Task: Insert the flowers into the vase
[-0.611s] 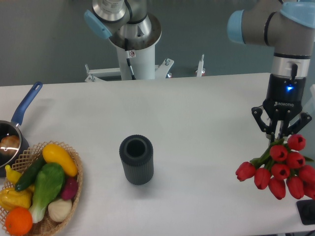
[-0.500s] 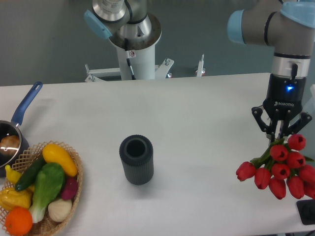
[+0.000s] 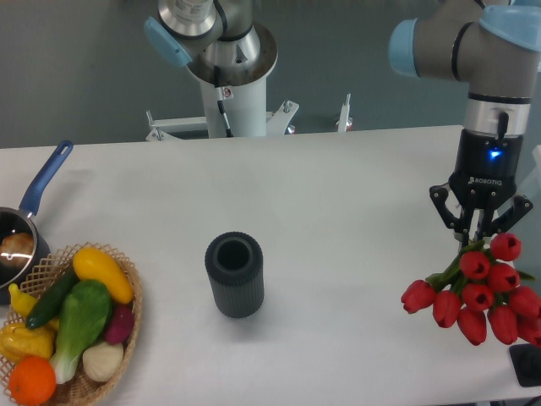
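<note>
The vase [image 3: 234, 274] is a dark grey ribbed cylinder standing upright near the middle of the white table, its mouth empty. The flowers [image 3: 478, 292], a bunch of red tulip buds on green stems, hang at the far right just above the table. My gripper [image 3: 478, 237] points down at a slant over them, its fingers closed on the green stems at the top of the bunch. The vase stands well to the left of the gripper and the bunch.
A wicker basket [image 3: 128, 326] of coloured fruit and vegetables sits at the front left. Behind it a blue-handled saucepan [image 3: 28, 221] lies at the left edge. The arm's white base column [image 3: 232, 85] stands behind the table. A dark object [image 3: 528, 365] shows at the bottom right corner.
The gripper and the bunch of tulips have shifted a little to the left. The vase has not moved.
</note>
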### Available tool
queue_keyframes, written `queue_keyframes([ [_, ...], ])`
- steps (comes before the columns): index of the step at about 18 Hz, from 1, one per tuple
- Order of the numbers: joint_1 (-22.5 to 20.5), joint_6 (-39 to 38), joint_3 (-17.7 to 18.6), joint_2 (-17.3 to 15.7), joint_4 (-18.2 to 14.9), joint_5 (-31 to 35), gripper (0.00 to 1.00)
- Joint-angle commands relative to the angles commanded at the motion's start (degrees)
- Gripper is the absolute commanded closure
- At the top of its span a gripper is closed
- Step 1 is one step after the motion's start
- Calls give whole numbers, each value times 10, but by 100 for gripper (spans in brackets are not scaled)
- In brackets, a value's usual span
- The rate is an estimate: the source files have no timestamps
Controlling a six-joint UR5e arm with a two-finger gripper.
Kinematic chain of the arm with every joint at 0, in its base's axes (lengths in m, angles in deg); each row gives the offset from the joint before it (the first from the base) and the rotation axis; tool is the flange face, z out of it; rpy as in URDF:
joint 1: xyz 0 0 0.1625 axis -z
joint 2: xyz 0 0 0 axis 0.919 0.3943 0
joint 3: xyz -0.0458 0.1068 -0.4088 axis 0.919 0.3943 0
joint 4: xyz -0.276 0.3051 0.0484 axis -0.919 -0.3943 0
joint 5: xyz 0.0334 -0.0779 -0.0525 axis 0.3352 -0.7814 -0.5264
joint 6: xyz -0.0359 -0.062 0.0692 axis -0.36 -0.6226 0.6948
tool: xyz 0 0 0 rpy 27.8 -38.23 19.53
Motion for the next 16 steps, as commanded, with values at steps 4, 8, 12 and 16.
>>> queue_keyframes([
  [4,33,0,0,-9,1,-5,85],
  [8,54,-36,0,-26,1,-41,84],
  [12,76,-59,10,-47,1,-74,84],
  [16,93,-69,16,-52,1,-181,84],
])
